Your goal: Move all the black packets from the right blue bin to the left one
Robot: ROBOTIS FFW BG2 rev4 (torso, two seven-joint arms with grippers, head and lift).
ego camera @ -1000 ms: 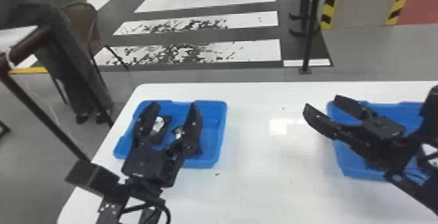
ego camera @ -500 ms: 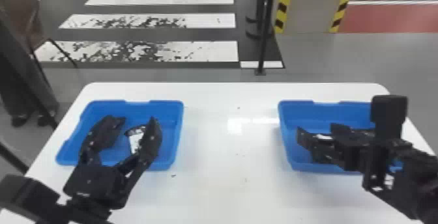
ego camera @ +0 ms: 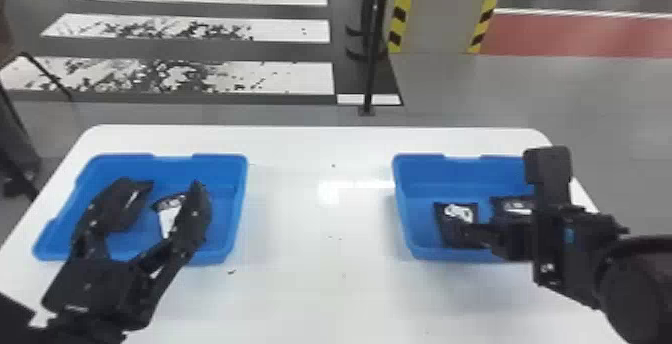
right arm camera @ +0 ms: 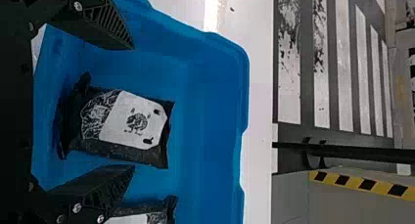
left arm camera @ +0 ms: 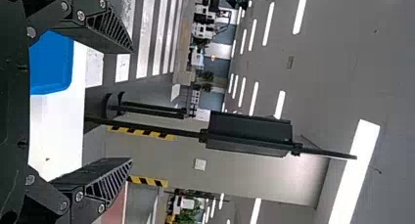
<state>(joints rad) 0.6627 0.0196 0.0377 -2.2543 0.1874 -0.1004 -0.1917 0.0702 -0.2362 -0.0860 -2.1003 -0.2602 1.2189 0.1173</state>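
The left blue bin point(ego camera: 226, 218) sits on the white worktop point(ego camera: 310, 293) beside its left edge, near the far left corner. The right blue bin point(ego camera: 420, 208) sits beside the right edge, near the far right corner, with a broad stretch of worktop between the two.

In the head view the left gripper point(ego camera: 174, 184) is over the left bin, coming in from the near side. Its fingers are wide apart and have hold of nothing; a packet with a white label point(ego camera: 168, 213) lies on the bin's floor behind them, partly covered by one finger. In the left wrist view the fingers point(left arm camera: 132, 105) likewise stand well apart.

The right gripper point(ego camera: 505, 240) reaches in over the near right part of the right bin. Inside that bin a black packet with a white print point(ego camera: 457, 212) lies towards the bin's left side, and a second black packet point(ego camera: 512, 205) lies to its right, partly hidden by the arm. In the right wrist view the right gripper point(right arm camera: 132, 107) has its fingers wide open, one to each side of the first packet, gripping nothing; one finger is between the two packets as seen there.

Beyond the far edge of the worktop, a black post point(ego camera: 371, 58) stands on the floor by the white crossing stripes point(ego camera: 200, 75).
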